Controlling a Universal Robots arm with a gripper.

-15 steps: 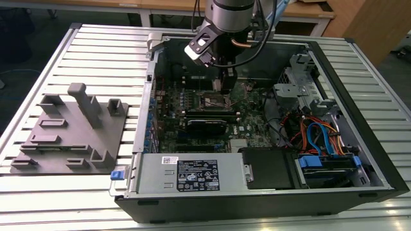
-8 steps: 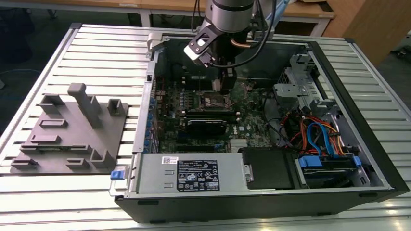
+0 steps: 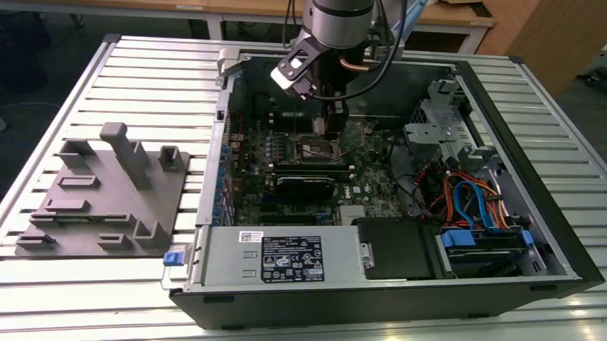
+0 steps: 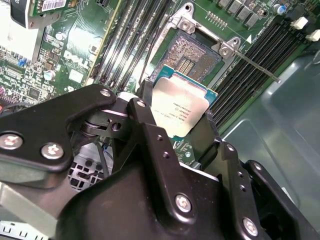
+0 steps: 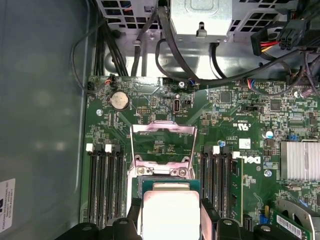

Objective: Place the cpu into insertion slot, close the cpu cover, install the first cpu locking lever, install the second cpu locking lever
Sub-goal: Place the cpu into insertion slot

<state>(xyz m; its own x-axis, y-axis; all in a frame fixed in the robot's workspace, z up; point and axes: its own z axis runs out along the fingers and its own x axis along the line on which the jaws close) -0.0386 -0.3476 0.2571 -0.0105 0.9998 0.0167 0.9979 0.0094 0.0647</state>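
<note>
I see a big metal table (image 3: 142, 78) made of long slats. On it lies an open computer case (image 3: 531, 213), turned on its side. Beside the case, toward the exterior view's left, sits a grey plate (image 3: 104, 206) with blocks standing up on it.

My robot arm (image 3: 337, 21) reaches down into the case from above. Under it is the green motherboard (image 3: 284, 170), flat on the floor of the case.

In the second wrist view the black gripper (image 4: 176, 112) is low over the board. Its fingers (image 4: 144, 100) are squeezed onto two sides of the cpu (image 4: 185, 102), one finger on each side. The cpu is up in the air, shiny side toward the camera.

In the first wrist view the cpu cover (image 5: 162, 145) stands up open, and I can see green board through its window.

The insertion slot (image 4: 192, 57) is bare, and its tiny gold pins show. The cpu hangs near the slot and partly over it, but it is not down in it.

A thin metal locking lever (image 4: 255, 65) sticks out from one corner of the slot frame, past the long black memory slots (image 4: 125, 45).
</note>
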